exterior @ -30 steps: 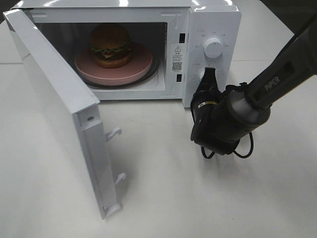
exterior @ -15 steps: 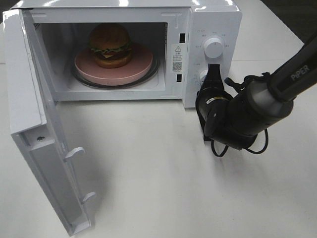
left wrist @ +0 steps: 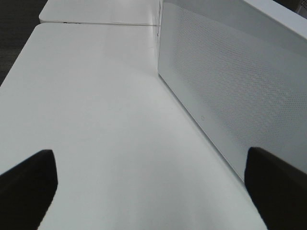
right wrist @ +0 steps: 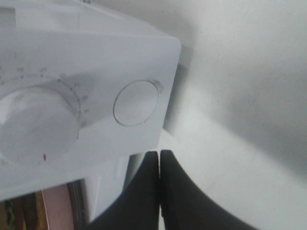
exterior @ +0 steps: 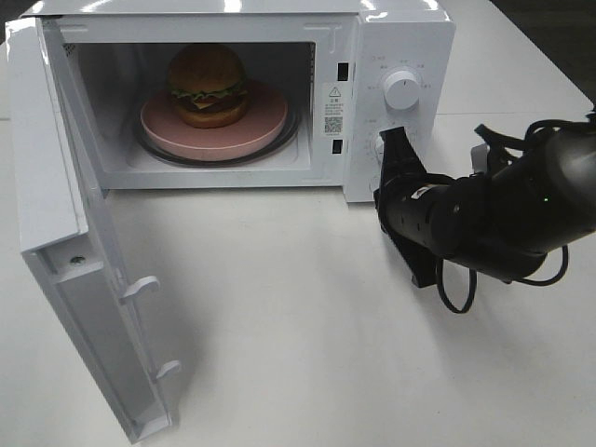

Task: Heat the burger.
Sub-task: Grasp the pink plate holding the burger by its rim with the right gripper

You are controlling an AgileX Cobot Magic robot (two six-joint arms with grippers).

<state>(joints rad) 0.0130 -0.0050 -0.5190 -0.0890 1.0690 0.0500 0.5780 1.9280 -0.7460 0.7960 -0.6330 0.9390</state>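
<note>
The right gripper (right wrist: pixel 159 154), its two black fingers pressed together with nothing between them, is just in front of the lower part of the white microwave oven's (exterior: pixel 400 37) control panel. Its tip is near the flat round white button (right wrist: pixel 136 103), and I cannot tell whether it touches. Next to that button is the large white timer dial (right wrist: pixel 33 124) with tick marks.

The round burger (exterior: pixel 207 84), with its golden-brown bun, lettuce frill and cheese, already sits on the round pink plate (exterior: pixel 265 121) inside the cavity. The white hinged door (exterior: pixel 56 186) is swung wide over the white table (exterior: pixel 307 354).

The step in hand is probably setting the dial. The left gripper (left wrist: pixel 153 182) has its fingers spread wide and holds nothing. It faces a white perforated panel (left wrist: pixel 230 86), which may be the door or the oven's side. If it later pushes the door shut, it should press flat near the door's free edge and follow the swing until the two latch hooks seat. The right fingers will have to open to grip the dial, because pressed together they can only poke
</note>
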